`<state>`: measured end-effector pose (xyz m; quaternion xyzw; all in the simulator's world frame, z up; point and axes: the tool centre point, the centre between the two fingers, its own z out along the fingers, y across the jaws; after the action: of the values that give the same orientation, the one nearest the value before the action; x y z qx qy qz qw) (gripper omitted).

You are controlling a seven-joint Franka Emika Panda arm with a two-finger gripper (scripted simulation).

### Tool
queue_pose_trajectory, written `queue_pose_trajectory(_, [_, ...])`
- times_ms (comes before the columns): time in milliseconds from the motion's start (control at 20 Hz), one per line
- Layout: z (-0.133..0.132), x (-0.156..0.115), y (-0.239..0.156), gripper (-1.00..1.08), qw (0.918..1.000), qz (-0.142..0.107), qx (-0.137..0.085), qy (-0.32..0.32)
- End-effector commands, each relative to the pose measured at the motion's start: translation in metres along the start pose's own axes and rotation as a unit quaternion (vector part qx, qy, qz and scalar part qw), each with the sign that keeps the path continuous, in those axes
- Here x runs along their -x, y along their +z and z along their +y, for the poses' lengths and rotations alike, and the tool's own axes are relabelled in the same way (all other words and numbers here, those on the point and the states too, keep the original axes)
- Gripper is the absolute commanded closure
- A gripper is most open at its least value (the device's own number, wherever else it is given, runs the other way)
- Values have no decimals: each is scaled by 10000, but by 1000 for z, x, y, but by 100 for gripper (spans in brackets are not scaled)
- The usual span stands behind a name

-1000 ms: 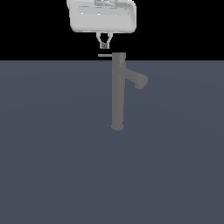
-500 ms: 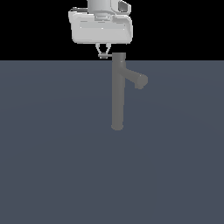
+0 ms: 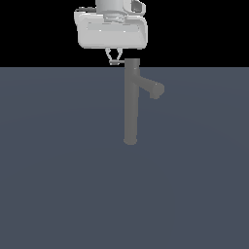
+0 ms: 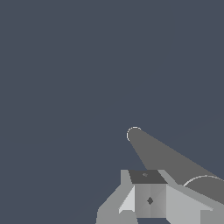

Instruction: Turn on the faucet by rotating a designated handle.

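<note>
Gripper (image 3: 114, 61) at the faucet (image 3: 131, 104) top
Jaws pressed nearly together around the handle (image 3: 116, 62); the gripper has dropped lower since.

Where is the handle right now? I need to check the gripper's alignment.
In the exterior view, the handle sticks out toward that view's left from the top of the faucet, right at the fingertips of the gripper hanging just above it.
</note>
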<state>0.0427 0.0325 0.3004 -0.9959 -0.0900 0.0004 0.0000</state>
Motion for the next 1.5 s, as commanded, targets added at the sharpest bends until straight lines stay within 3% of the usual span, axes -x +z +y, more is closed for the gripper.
queue_pose_trajectory(0, [-2,7,0,108,10000,1,0,0])
queue_pose_trajectory(400, [-9,31,0,108,10000,4,1,-1])
queue_pose_trajectory(500, [-9,23,0,108,10000,49,6,-24])
queue_pose_trajectory(1250, [14,75,0,108,10000,5,1,-2])
queue_pose_trajectory(1350, [6,64,1,108,9999,65,10,-83])
queue_pose_trajectory(1450, [18,69,0,108,10000,52,7,-65])
